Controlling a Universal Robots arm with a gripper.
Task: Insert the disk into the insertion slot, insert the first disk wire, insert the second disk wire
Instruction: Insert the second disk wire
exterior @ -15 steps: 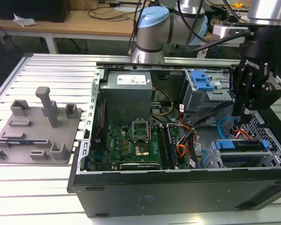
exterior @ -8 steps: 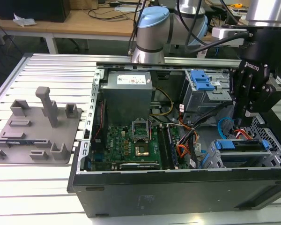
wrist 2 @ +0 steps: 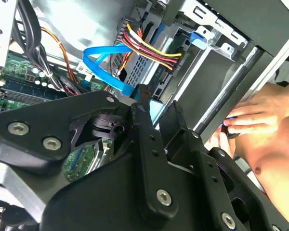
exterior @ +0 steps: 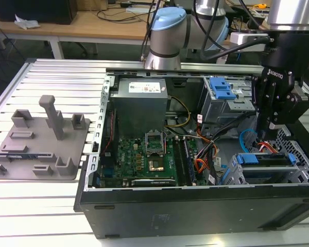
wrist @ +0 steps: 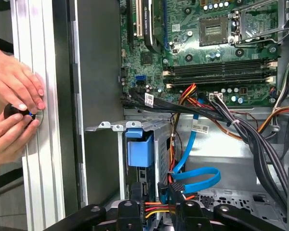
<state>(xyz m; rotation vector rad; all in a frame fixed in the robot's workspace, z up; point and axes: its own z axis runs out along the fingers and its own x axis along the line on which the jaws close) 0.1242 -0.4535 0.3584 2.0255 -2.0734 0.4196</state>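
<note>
Two bare hands [wrist: 17,86] of a person rested on the edge of the ribbed aluminium table [exterior: 51,77] in the first wrist view, pinching a small dark object. On that table lay the open black computer case [exterior: 195,211], with a grey moulded plastic fixture [exterior: 36,139] at the exterior view's left.

At the lower right of the exterior view, the flat silver disk in its bright blue plastic carrier [exterior: 262,159] sat inside the low grey metal insertion slot with perforated sides [exterior: 298,152], so that step looked done. The black gripper [exterior: 268,135] hung just behind the disk, close to a flat light-blue data cable [exterior: 244,141] that looped there. The gripper was part open. A bundle of red, yellow and black wires [wrist 2: 149,48] ran towards the drive bays in the second wrist view. The taller grey bay with a blue latch [exterior: 221,90] stood behind, towards the upper right.

By my judgement the disk was stiff, fairly heavy for its size and sensitive to knocks, best held by the carrier's long edges. The cables looked limp and springy, so the firm hold would be on the hard connector housing, not the cord.
</note>
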